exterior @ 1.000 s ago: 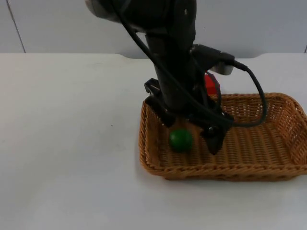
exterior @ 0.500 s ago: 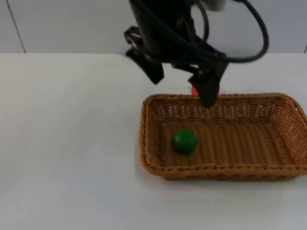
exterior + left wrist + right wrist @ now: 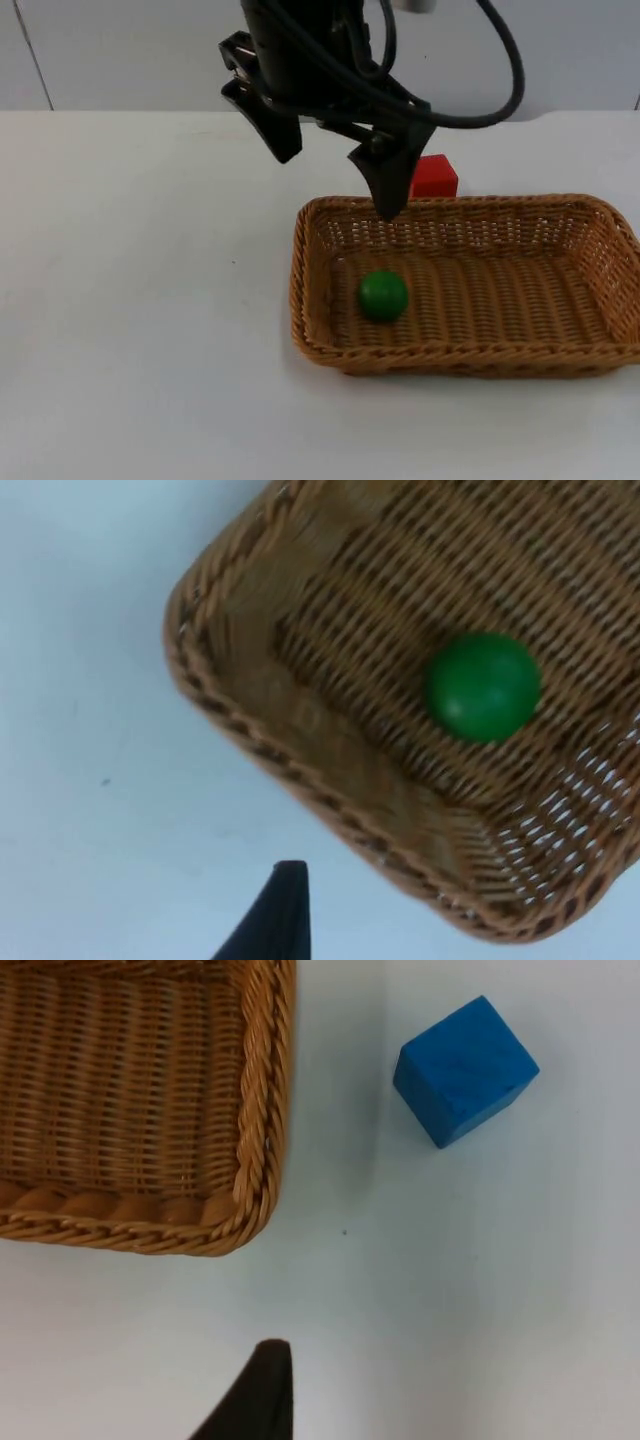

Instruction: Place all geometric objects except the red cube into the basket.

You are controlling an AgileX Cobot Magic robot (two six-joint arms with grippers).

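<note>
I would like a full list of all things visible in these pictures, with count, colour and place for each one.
basket: one, brown wicker, on the table, right of centre in the top view.
ball: one, green, inside the basket near its left end.
red cube: one, red, on the table just behind the basket's far rim.
blue cube: one, blue, on the table outside the basket, near one of its corners.
table: one, white.
partition wall: one, grey, behind the table.
left gripper: one, black, open, empty, above the basket's far left corner.
right gripper: one black fingertip above bare table.
</note>
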